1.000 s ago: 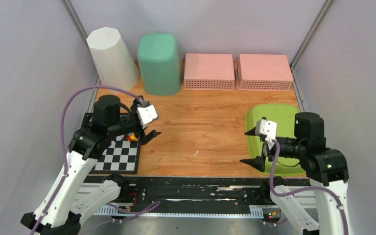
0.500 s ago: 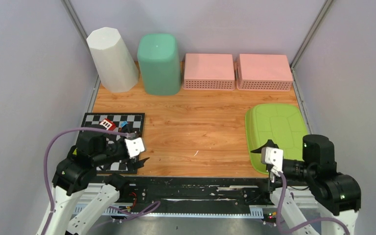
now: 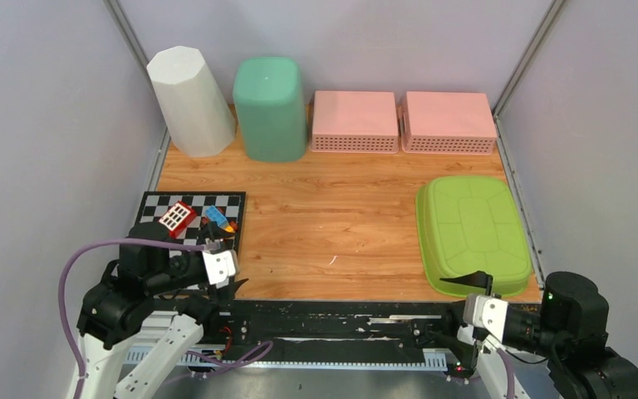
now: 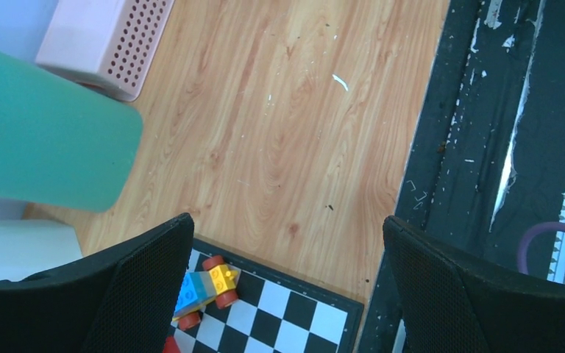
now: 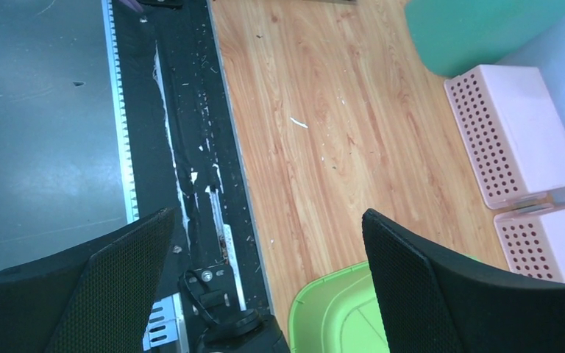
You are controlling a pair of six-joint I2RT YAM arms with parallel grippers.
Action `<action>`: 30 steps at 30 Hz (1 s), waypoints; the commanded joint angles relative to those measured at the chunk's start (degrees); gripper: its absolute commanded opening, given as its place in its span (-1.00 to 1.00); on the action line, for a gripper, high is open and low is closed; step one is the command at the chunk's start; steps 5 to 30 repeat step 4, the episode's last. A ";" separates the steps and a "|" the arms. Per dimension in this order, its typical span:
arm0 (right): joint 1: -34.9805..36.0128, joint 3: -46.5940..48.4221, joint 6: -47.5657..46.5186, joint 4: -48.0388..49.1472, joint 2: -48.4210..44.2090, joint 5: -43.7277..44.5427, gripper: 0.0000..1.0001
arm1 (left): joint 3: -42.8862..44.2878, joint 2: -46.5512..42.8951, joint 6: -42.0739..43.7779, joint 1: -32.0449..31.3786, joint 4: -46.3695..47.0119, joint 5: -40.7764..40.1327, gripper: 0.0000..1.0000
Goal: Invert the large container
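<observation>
The large lime-green container (image 3: pixel 473 229) lies bottom-up on the right side of the wooden table, its ribbed base facing up. Its near corner shows in the right wrist view (image 5: pixel 331 312). My right gripper (image 3: pixel 463 309) is open and empty, drawn back over the black rail just in front of the container's near edge, not touching it; its jaws stand wide in its wrist view (image 5: pixel 268 220). My left gripper (image 3: pixel 231 273) is open and empty at the near right corner of the chessboard; it also shows open in its wrist view (image 4: pixel 285 243).
A chessboard (image 3: pixel 158 208) at the left carries a red toy block (image 3: pixel 178 217) and a blue-yellow toy car (image 3: pixel 218 219). A white bin (image 3: pixel 191 100), a teal bin (image 3: pixel 270 108) and two pink baskets (image 3: pixel 355 120) (image 3: pixel 449 122) line the back wall.
Both arms have drawn back toward the near edge. The right gripper has left the green container, and the left has moved to the chessboard's near right corner, uncovering the toys.
</observation>
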 commanded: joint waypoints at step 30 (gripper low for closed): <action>-0.64 -2.02 -1.18 -2.44 -0.38 -2.14 1.00 | 0.95 -0.74 2.04 1.15 -2.28 4.41 1.00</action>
